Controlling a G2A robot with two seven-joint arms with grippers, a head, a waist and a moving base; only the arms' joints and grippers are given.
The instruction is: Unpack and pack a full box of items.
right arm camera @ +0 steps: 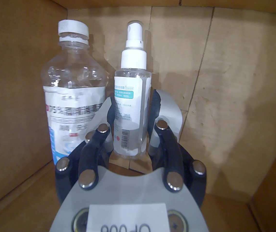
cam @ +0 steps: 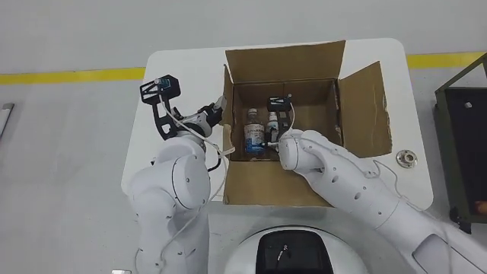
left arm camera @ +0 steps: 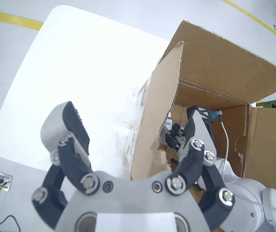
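White desk (cam: 183,68) on grey floor (cam: 76,15), one open cardboard box (cam: 304,61), two upright bottles inside, one capped bottle (right arm camera: 73,92), one spray bottle (right arm camera: 130,85) just beside, right claw (right arm camera: 132,100) low inside box, fingers around spray bottle, left claw (left arm camera: 132,111) spread wide astride box's left flap.

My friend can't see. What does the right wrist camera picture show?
The right gripper has its fingers around a clear spray bottle with a white nozzle, inside a cardboard box. A bigger clear bottle with a white cap sits beside it.
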